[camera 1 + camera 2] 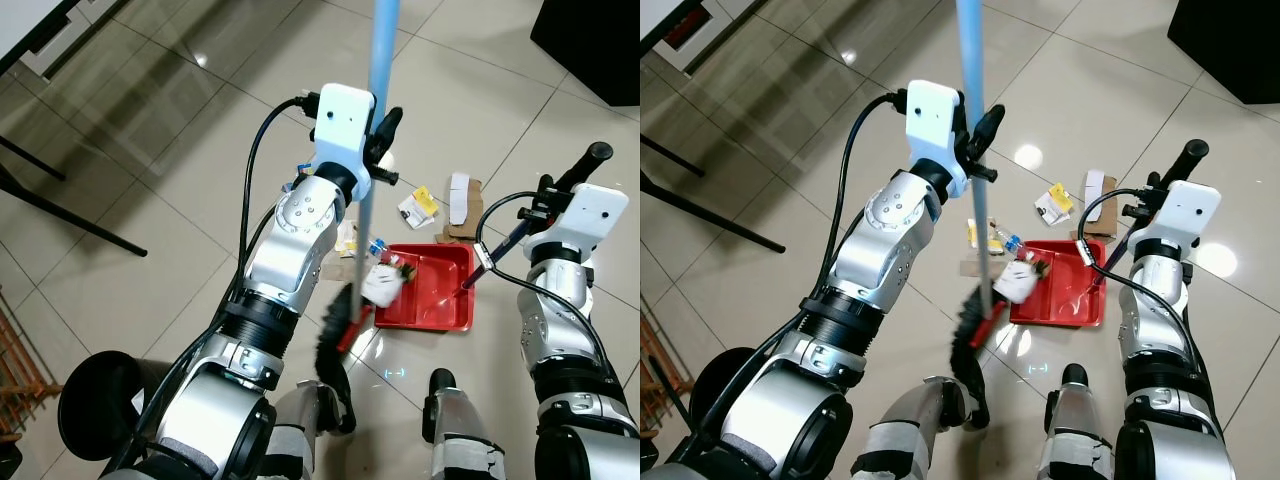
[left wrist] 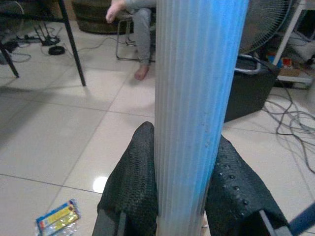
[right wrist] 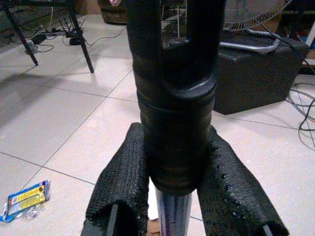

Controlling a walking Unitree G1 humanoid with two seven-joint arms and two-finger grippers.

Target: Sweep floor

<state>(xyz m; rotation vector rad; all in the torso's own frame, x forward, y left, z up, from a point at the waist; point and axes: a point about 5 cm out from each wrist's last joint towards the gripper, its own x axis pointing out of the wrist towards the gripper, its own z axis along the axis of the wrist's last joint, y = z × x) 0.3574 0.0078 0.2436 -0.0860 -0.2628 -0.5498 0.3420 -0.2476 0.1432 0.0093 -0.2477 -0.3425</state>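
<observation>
Clamping the light blue broom handle [image 2: 197, 98] between its two black fingers, the left gripper [image 1: 383, 140] is holding the pole nearly upright above the tiled floor [image 1: 180, 130], while the broom's dark bristles [image 1: 335, 345] are resting at the near left edge of the red dustpan [image 1: 440, 290]. Gripping the black grip of the dustpan's long handle [image 3: 174, 123], the right gripper [image 1: 1175, 165] is sitting raised over the pan's right side, its fingers pressed against both sides of that grip. White crumpled paper [image 1: 382, 285] is lying at the pan's left lip, possibly half inside it, though the broom is partly covering it. Beyond the pan, a yellow-and-white wrapper [image 1: 418, 207], a piece of brown cardboard [image 1: 465, 205] and a yellow-and-blue packet [image 2: 56, 216] are lying scattered on the tiles.
</observation>
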